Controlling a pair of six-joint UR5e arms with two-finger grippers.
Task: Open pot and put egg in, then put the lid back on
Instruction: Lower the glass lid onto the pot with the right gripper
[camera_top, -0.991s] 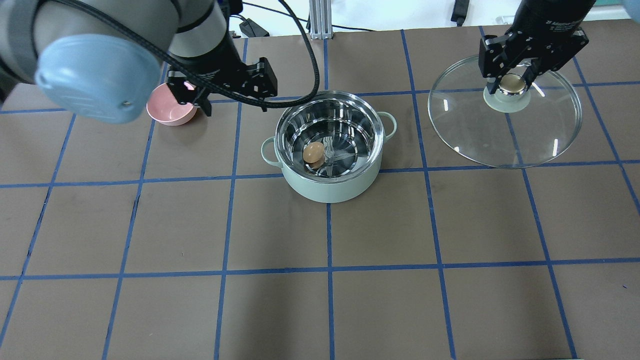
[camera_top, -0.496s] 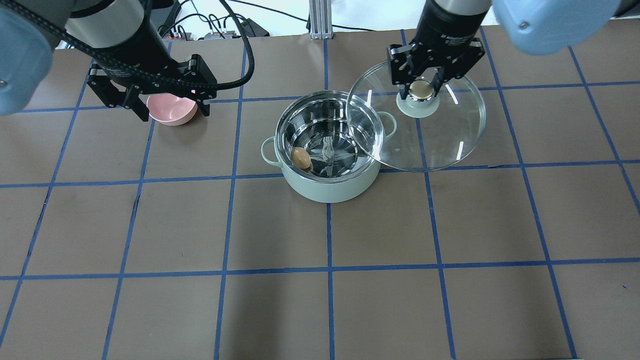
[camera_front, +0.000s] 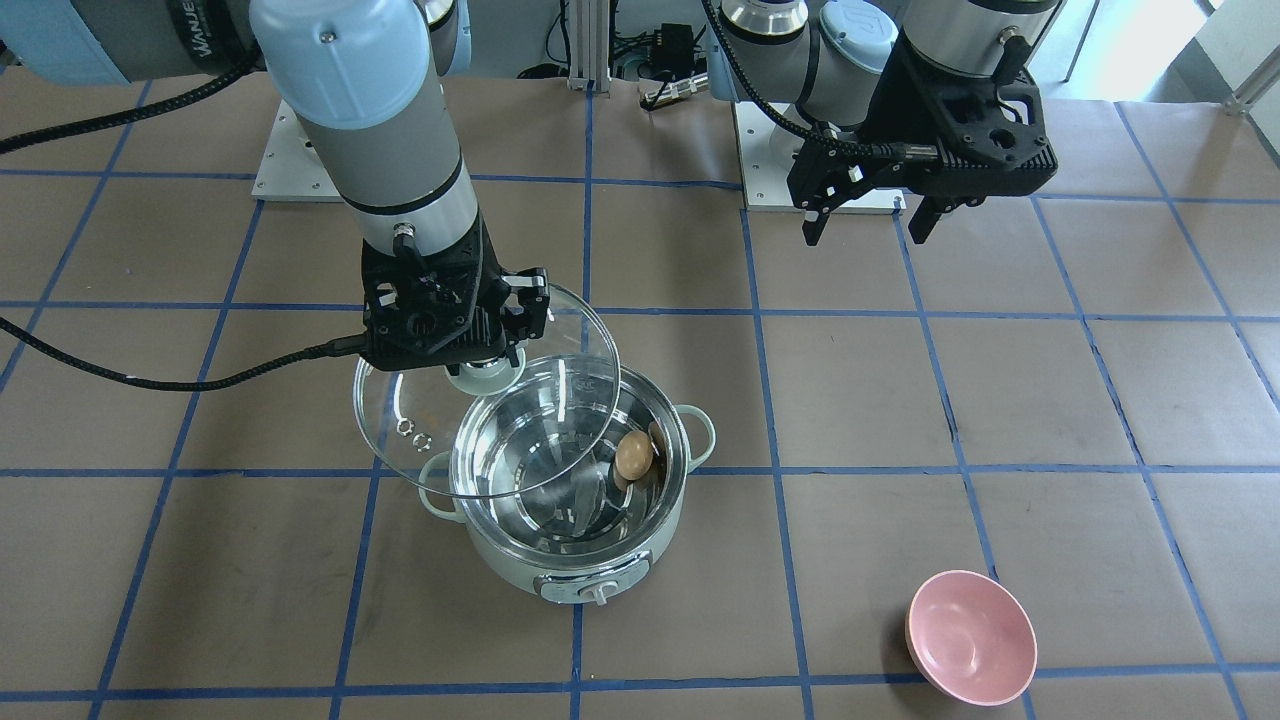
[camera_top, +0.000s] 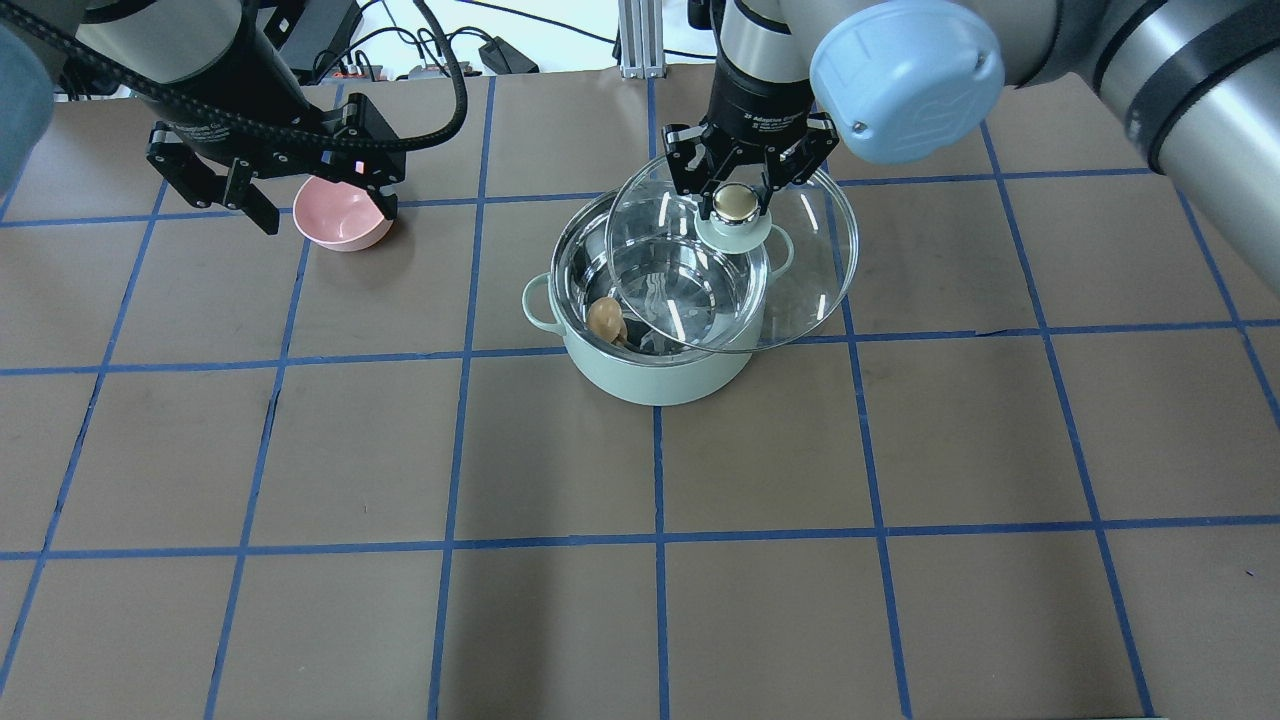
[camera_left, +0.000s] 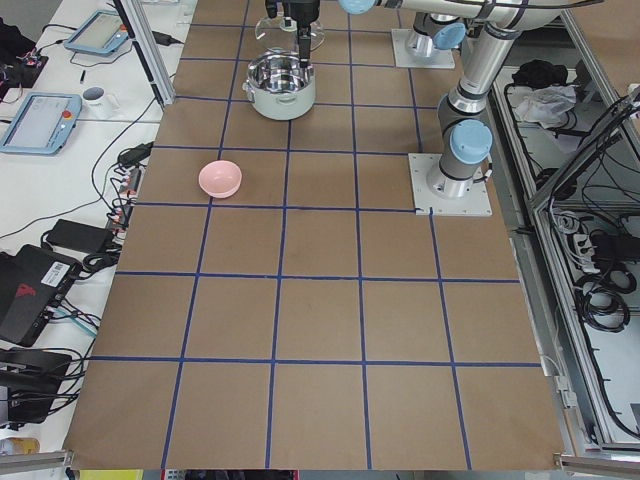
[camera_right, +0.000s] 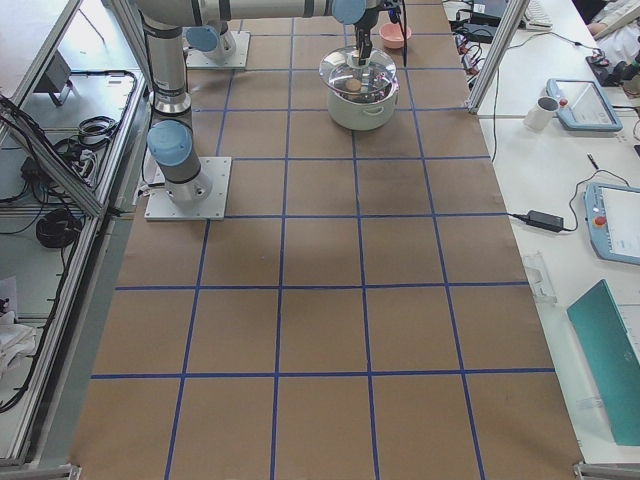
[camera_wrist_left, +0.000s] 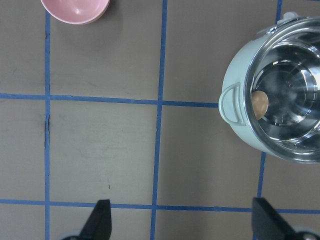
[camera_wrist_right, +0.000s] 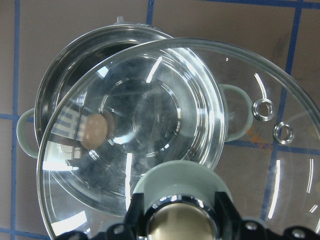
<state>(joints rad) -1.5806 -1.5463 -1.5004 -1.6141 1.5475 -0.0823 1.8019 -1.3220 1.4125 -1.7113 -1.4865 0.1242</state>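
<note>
1. Lid (camera_top: 790, 270) is hanging over the pot (camera_top: 655, 375) but isn't seated. It's sitting off-centre toward the robot's right and back, so the glass is only covering part of the opening. Can't tell if it's touching the rim anywhere.
2. Doing the holding is the right gripper (camera_top: 736, 200), pointing straight down with its fingers closed snug on either side of the lid's ball knob.
3. Inside the pot the egg (camera_top: 604, 317) is lying on the shiny steel bottom, tucked against the wall by the left loop handle. On the right wrist cam it's showing through the glass.
4. Meanwhile the pot is standing upright on the table (camera_top: 700, 600), with its knob panel facing away from the robot.
5. Off to the pot's left, the left gripper (camera_front: 866, 228) is hovering well above the table, jaws spread wide and gripping nothing.
6. Also on that side, a pink bowl (camera_top: 342, 220) is sitting on the table, well apart from the pot.
</note>
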